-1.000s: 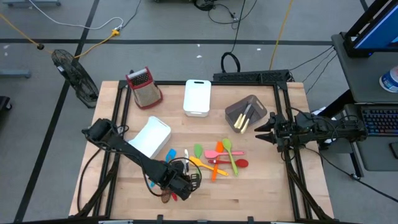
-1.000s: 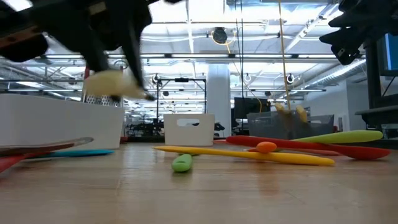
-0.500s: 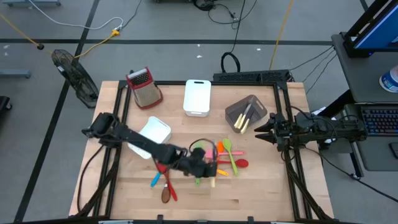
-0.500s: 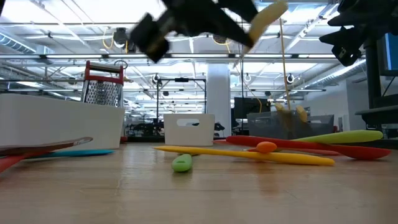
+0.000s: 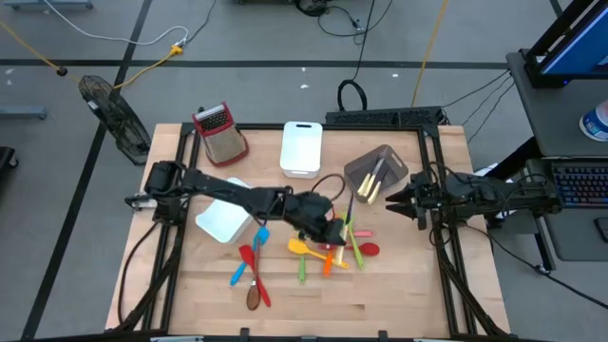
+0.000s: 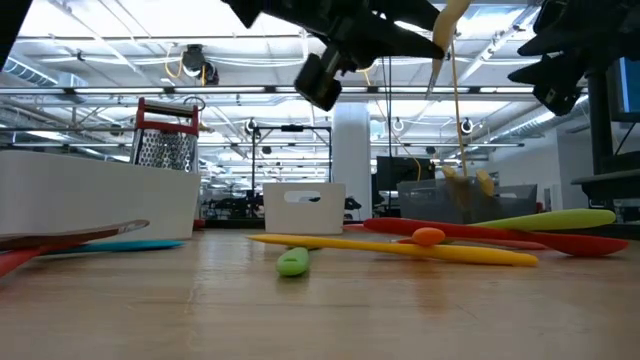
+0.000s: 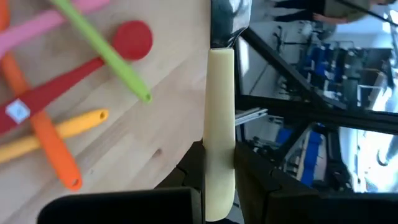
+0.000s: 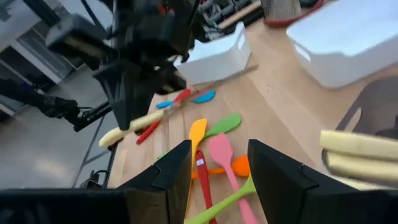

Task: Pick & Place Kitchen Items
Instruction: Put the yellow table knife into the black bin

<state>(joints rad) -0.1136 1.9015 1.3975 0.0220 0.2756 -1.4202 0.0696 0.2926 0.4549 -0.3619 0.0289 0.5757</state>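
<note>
One cream knife (image 7: 219, 130) rides pinched in the left gripper (image 5: 334, 231) above the utensil pile (image 5: 332, 249), its long axis aimed toward the grey bin (image 5: 377, 172); the right gripper (image 5: 397, 200) waits spread beside that bin.

Cream knife (image 7: 219, 124) clamped in left gripper (image 7: 219, 186)
Held above utensil pile; red spoon (image 7: 93, 62), green handle (image 7: 102, 50), orange (image 7: 53, 149) & yellow (image 7: 56, 134) utensils seen below w/ pink one (image 7: 43, 28).

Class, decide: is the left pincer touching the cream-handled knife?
Touching. The left wrist view shows the left pincer with its fingers pressed against both sides of the cream-handled knife.
</note>
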